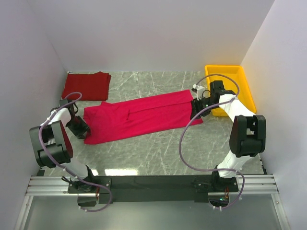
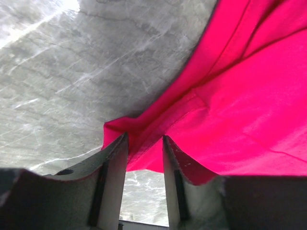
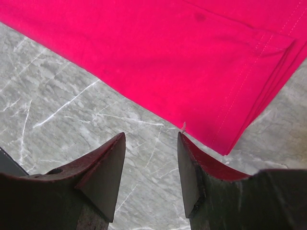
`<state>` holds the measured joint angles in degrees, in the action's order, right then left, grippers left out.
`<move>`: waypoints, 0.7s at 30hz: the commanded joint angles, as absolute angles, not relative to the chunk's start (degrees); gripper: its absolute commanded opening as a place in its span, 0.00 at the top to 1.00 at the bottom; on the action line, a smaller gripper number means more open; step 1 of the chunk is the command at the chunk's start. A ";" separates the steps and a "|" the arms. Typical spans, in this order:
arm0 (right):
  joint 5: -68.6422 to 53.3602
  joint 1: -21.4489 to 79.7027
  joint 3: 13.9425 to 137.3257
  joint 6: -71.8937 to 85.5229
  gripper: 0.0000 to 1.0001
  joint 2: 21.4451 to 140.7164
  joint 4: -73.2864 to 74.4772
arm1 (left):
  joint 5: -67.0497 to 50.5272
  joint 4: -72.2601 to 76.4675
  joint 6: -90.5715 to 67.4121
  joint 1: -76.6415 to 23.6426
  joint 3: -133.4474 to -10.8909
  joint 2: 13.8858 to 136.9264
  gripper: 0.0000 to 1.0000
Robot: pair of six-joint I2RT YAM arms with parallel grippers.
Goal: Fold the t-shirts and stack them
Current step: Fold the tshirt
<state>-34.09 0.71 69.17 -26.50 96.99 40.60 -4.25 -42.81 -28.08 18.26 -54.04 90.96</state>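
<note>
Crimson t-shirt (image 1: 144, 117) lies lengthwise-folded; darker t-shirt (image 1: 86, 86) folded, far-left.

A robotics laboratory test cell is shown. A left arm (image 1: 50, 139) and a right arm (image 1: 244, 134) are bolted to an aluminium rail (image 1: 259, 184) at the near edge of a grey, marble-patterned table (image 1: 158, 153), which is closed in on three sides by plain white panels (image 1: 153, 33). Loose cables (image 1: 184, 143) are looped along both machines. Only a few items are laid out on the surface: a crimson t-shirt (image 1: 144, 115), a darker red t-shirt (image 1: 86, 85) and a yellow tray (image 1: 247, 86). No household or shop fittings are seen.
</note>
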 commanded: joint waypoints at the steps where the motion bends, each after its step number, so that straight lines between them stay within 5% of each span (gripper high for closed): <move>1: -34.54 0.26 71.72 -26.37 0.46 97.56 41.31 | -4.75 -43.86 -26.81 17.75 -55.81 91.41 0.62; 7: -30.77 -1.23 72.51 -23.21 0.51 98.35 39.90 | -5.19 -44.30 -26.81 17.75 -55.99 90.53 0.96; 21: -17.93 -1.14 78.21 -14.68 0.51 107.03 37.08 | -7.03 -45.61 -26.89 17.75 -55.81 87.81 0.99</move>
<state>-20.80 -1.06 74.50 -16.32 104.07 37.85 -5.50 -44.51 -27.62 17.96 -54.35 90.35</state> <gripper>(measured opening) 0.491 0.015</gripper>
